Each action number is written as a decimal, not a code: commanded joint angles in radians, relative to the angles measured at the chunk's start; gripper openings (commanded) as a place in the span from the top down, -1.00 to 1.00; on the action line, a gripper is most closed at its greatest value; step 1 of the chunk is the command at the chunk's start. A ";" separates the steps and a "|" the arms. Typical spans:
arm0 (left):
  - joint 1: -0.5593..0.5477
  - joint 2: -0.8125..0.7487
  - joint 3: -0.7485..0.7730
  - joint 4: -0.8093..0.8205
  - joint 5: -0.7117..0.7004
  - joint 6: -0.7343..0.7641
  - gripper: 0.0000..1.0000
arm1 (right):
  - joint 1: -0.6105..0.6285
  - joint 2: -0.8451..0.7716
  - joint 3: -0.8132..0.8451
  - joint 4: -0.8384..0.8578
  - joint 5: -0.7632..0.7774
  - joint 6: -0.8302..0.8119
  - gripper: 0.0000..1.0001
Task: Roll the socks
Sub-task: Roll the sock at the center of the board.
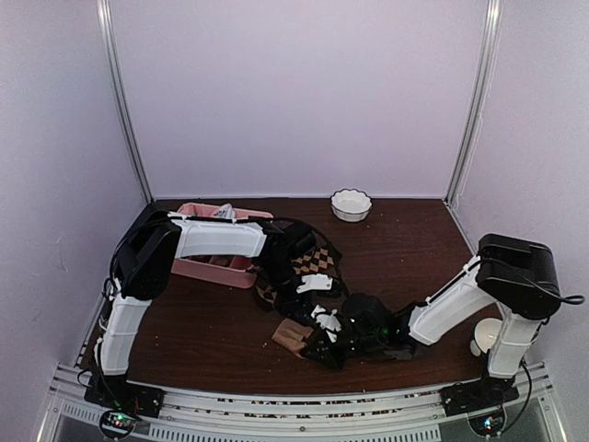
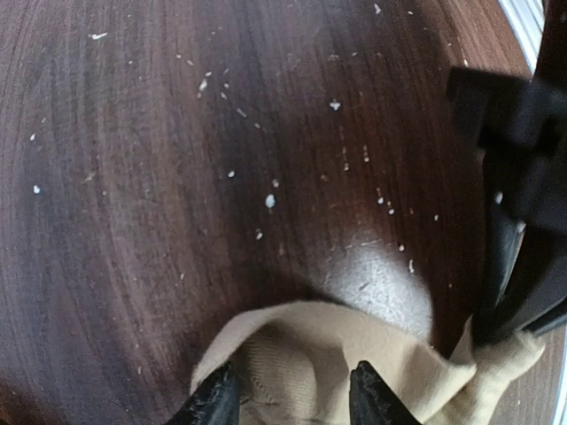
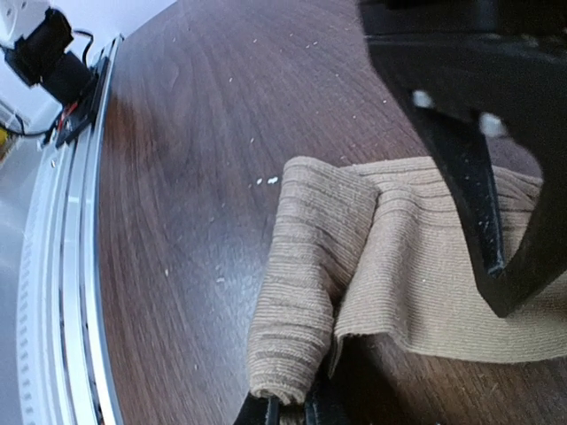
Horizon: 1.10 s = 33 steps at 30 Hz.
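The tan sock [image 1: 291, 336] lies on the dark wooden table near the front centre. Its near end is folded into a loose roll [image 3: 301, 292]. My right gripper [image 3: 288, 414] is shut on the bottom of that roll. My left gripper [image 2: 294, 398] comes down on the flat part of the same sock [image 2: 310, 354]. Its jaws stand apart with tan fabric between them, and one black finger [image 3: 469, 195] rests on the ribbed cloth. The dark brown argyle sock [image 1: 317, 262] lies behind, partly hidden under the left arm.
A pink divided tray [image 1: 216, 267] stands at the left under the left arm. A white bowl [image 1: 351, 204] sits at the back centre. A white object [image 1: 485, 339] stands by the right arm's base. The metal rail [image 3: 71, 221] runs along the table's front edge.
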 commanded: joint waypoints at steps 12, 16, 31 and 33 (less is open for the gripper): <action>0.033 -0.029 0.059 -0.020 -0.020 -0.060 0.04 | -0.046 0.178 -0.088 -0.202 -0.076 0.434 1.00; 0.041 -0.053 0.092 -0.043 -0.031 -0.059 -0.06 | -0.048 0.194 -0.102 -0.206 -0.108 0.508 1.00; 0.066 -0.300 -0.202 -0.060 0.028 0.039 -0.92 | -0.086 0.193 -0.029 -0.327 -0.166 0.509 1.00; 0.033 -0.300 -0.265 -0.051 -0.002 0.052 -0.83 | -0.095 0.195 -0.021 -0.322 -0.177 0.512 1.00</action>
